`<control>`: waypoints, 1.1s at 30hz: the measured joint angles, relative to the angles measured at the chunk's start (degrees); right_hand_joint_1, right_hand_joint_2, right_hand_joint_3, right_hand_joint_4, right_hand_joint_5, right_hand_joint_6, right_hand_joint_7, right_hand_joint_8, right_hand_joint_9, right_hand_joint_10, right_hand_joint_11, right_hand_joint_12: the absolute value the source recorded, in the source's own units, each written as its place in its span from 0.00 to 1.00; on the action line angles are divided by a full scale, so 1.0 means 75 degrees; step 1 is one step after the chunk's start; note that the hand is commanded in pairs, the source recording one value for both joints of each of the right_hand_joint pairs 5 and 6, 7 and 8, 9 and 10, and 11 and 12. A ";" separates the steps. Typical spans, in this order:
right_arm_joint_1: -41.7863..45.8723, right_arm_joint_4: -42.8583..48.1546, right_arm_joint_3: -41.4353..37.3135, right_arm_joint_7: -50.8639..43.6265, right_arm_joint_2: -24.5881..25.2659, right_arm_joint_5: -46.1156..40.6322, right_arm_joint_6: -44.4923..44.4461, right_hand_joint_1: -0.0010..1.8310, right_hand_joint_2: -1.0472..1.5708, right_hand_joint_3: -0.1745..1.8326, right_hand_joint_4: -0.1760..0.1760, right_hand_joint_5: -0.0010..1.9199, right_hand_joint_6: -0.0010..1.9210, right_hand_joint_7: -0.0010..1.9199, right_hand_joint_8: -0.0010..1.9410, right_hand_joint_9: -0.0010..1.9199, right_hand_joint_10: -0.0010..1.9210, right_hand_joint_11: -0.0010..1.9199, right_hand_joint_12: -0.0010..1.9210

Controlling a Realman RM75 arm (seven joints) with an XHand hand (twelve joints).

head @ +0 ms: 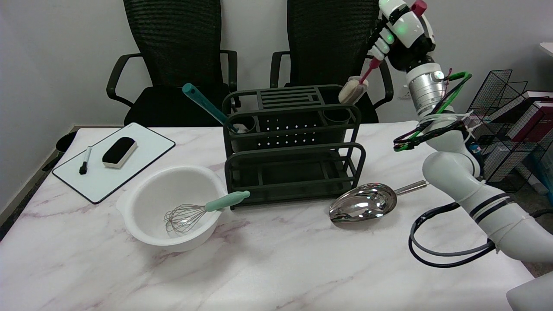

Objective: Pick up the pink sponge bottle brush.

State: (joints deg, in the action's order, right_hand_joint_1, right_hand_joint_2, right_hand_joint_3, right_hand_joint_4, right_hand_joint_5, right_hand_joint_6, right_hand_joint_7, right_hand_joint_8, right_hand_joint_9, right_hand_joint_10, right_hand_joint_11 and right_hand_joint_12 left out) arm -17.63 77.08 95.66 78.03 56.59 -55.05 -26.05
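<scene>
The pink sponge bottle brush (360,83) hangs in the air, tilted, above the right rear corner of the dark green rack (293,142). Its pale sponge head (352,91) points down-left, just over the rack's right round cup (337,115). The pink handle runs up into my right hand (399,30), which grips it high at the picture's upper right. The handle's top end (418,6) sticks out above the hand. The brush head is clear of the rack.
A teal-handled tool (207,106) stands in the rack's left cup. A white bowl (173,207) holding a whisk (203,209) sits front left. A steel scoop (365,203) lies right of the rack. A whiteboard (114,160) with eraser and marker lies far left. Wire baskets (505,121) stand at right.
</scene>
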 measured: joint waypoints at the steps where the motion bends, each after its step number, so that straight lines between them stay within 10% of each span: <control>1: 0.0038 0.0037 -0.0038 -0.0001 -0.0001 -0.0001 -0.0020 0.49 1.00 0.55 0.50 1.00 1.00 1.00 0.99 1.00 1.00 1.00 1.00; 33: 0.1579 0.0554 -0.1251 -0.0462 0.0071 -0.0016 -0.1009 0.51 1.00 0.57 0.50 1.00 1.00 1.00 0.99 1.00 1.00 1.00 1.00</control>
State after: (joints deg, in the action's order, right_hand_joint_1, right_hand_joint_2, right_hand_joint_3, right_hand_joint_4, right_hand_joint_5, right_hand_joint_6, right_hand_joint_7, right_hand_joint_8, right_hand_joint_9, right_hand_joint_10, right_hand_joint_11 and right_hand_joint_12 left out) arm -5.79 81.24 86.28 74.56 57.12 -55.17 -33.62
